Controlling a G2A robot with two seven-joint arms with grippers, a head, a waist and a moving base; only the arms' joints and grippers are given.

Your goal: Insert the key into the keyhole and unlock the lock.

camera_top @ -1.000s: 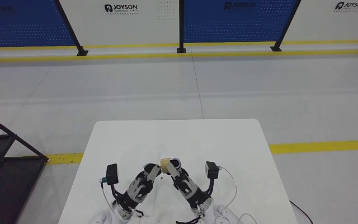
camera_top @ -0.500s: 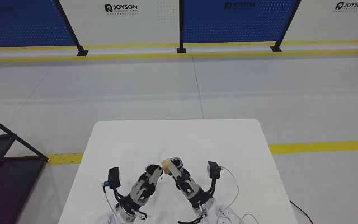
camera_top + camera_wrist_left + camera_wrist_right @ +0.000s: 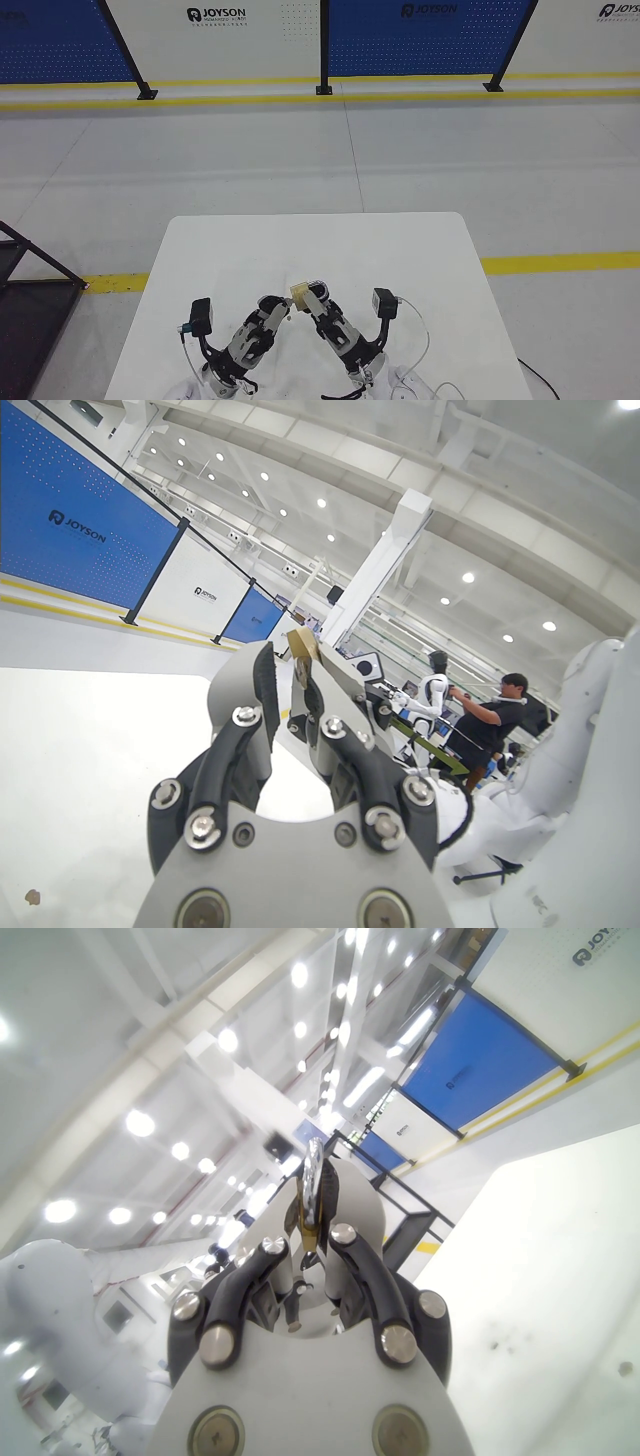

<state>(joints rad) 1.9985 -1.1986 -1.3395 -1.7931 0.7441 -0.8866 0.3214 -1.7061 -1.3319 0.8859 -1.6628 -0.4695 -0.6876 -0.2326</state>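
Lock [image 3: 309, 1208] is clamped between the right fingers [image 3: 355, 1208]. Its brass body sits down between the pads and its silver shackle sticks out past the fingertips. Grip looks firm, with both pads pressed on the flat sides. Left fingers [image 3: 235, 685] are apart, with a clear gap between the ribbed pads and nothing spanning it. They point at the right fingers, tips near each other, and the lock's brass corner shows just beyond the left fingertips. Key [image 3: 300, 672]: a small round silver piece just under that brass corner, close against the inner face of the left finger nearer the lock. It touches or nearly touches that pad and is clear of the other. Cannot tell if the blade is seated in the keyhole, since that end is hidden by the finger and the lock body. Both sets of fingers are tilted upward and hold everything off the white bench [image 3: 400, 260], over its middle. There is a brown speck [image 3: 32, 896] on the bench on the left fingers' side. Blue barrier panels [image 3: 420, 35] stand on the floor well beyond the fingertips.
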